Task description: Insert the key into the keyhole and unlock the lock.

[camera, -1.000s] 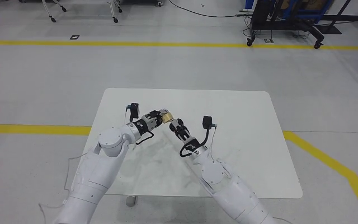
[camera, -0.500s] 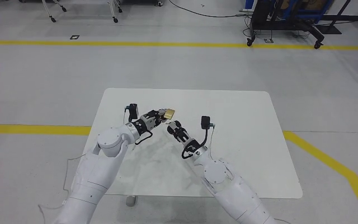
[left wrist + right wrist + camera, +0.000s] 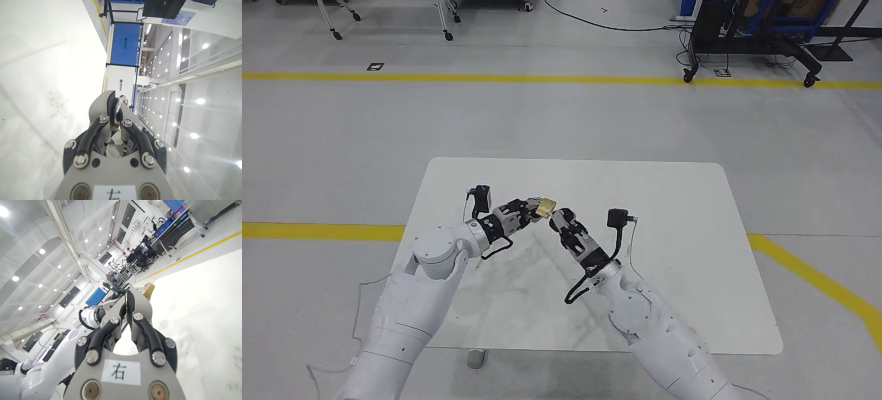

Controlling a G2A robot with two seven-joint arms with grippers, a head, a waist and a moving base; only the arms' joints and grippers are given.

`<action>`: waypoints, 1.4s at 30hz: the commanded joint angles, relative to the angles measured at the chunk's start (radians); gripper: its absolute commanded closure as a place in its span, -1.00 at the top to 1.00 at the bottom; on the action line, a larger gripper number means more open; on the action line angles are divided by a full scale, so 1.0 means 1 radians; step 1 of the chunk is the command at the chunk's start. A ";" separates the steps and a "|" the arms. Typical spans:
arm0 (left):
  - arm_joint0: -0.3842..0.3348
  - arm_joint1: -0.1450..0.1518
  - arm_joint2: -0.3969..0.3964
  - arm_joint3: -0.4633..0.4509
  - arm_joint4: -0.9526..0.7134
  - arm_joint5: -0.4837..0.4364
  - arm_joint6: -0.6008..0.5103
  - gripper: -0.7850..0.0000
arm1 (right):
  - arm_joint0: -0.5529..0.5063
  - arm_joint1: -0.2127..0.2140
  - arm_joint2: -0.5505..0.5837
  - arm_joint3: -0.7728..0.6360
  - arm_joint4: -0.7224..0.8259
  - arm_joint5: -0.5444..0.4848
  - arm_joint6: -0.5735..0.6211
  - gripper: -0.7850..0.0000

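Lock: a brass padlock (image 3: 542, 207) is held up over the white table (image 3: 682, 210), left of middle. Its keyhole is hidden from every angle.
Left gripper (image 3: 118, 106): clenched on the lock's silver shackle (image 3: 121, 100). The brass body is mostly hidden behind it.
Right gripper (image 3: 127, 300): clamped on the key (image 3: 125, 303). Only a thin metal edge of the key shows; the rest is buried in the grip.
Key and lock: the right gripper's tip sits just right of the lock. I cannot tell whether the key is in.
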 commanded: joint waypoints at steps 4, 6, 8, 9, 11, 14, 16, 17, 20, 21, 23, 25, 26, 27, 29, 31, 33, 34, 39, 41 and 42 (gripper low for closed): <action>0.000 0.002 0.000 -0.002 0.002 -0.005 -0.017 -1.00 | 0.012 -0.006 -0.010 0.031 -0.064 0.001 -0.056 -1.00; 0.000 0.002 0.000 -0.001 0.003 -0.007 -0.022 -1.00 | 0.019 -0.007 -0.010 0.045 -0.082 0.010 -0.060 -1.00; 0.000 0.003 0.000 0.000 0.001 -0.010 -0.024 -1.00 | 0.025 -0.010 -0.010 0.056 -0.086 0.021 -0.068 -1.00; -0.001 0.003 0.000 0.000 0.000 -0.012 -0.025 -1.00 | 0.028 -0.011 -0.010 0.062 -0.090 0.027 -0.071 -1.00; -0.001 0.003 0.000 0.001 -0.001 -0.014 -0.026 -1.00 | 0.033 -0.014 -0.010 0.070 -0.091 0.028 -0.075 -1.00; -0.001 0.003 0.000 0.003 -0.005 -0.014 -0.025 -1.00 | 0.036 -0.016 -0.010 0.077 -0.093 0.032 -0.078 -1.00; -0.001 0.003 0.000 0.003 -0.008 -0.014 -0.026 -1.00 | 0.036 -0.017 -0.011 0.079 -0.104 0.034 -0.067 -1.00; -0.002 0.003 0.000 0.005 -0.009 -0.013 -0.025 -1.00 | 0.035 -0.017 -0.012 0.081 -0.112 0.037 -0.058 -1.00; -0.003 0.003 -0.003 0.007 -0.014 -0.014 -0.024 -1.00 | 0.032 -0.016 -0.010 0.076 -0.121 0.044 -0.041 -1.00; -0.003 0.004 -0.004 0.008 -0.015 -0.014 -0.023 -1.00 | 0.031 -0.016 -0.009 0.074 -0.122 0.045 -0.034 -1.00; -0.003 0.004 -0.006 0.009 -0.018 -0.016 -0.022 -1.00 | 0.027 -0.016 -0.007 0.070 -0.118 0.044 -0.020 -1.00; -0.002 0.004 -0.008 0.009 -0.019 -0.016 -0.021 -1.00 | 0.023 -0.016 -0.005 0.064 -0.114 0.041 -0.001 -1.00; -0.002 0.005 -0.009 0.008 -0.021 -0.017 -0.020 -1.00 | 0.021 -0.015 -0.002 0.060 -0.111 0.039 0.008 -1.00; -0.002 0.005 -0.010 0.008 -0.020 -0.017 -0.019 -1.00 | 0.019 -0.014 0.000 0.057 -0.108 0.037 0.016 -1.00; -0.001 0.005 -0.011 0.007 -0.021 -0.016 -0.018 -1.00 | 0.014 -0.013 0.005 0.050 -0.103 0.038 0.033 -1.00; -0.001 0.006 -0.011 0.006 -0.021 -0.018 -0.017 -1.00 | 0.009 -0.012 0.009 0.044 -0.084 0.036 0.063 -1.00; -0.001 0.006 -0.011 0.004 -0.015 -0.022 -0.019 -1.00 | 0.001 -0.013 0.015 0.033 0.005 0.011 0.118 -1.00; -0.002 0.008 -0.012 0.004 -0.006 -0.025 -0.019 -1.00 | -0.003 -0.012 0.024 0.024 0.071 0.000 0.162 -1.00; 0.003 0.015 -0.025 -0.005 0.030 -0.052 -0.033 -1.00 | -0.022 0.001 0.093 -0.034 0.419 0.049 0.446 -1.00; 0.005 0.017 -0.029 -0.005 0.031 -0.058 -0.044 -1.00 | -0.025 0.008 0.115 -0.048 0.461 0.081 0.509 -1.00; 0.006 0.018 -0.031 -0.005 0.032 -0.059 -0.046 -1.00 | -0.027 0.010 0.122 -0.053 0.480 0.101 0.530 -1.00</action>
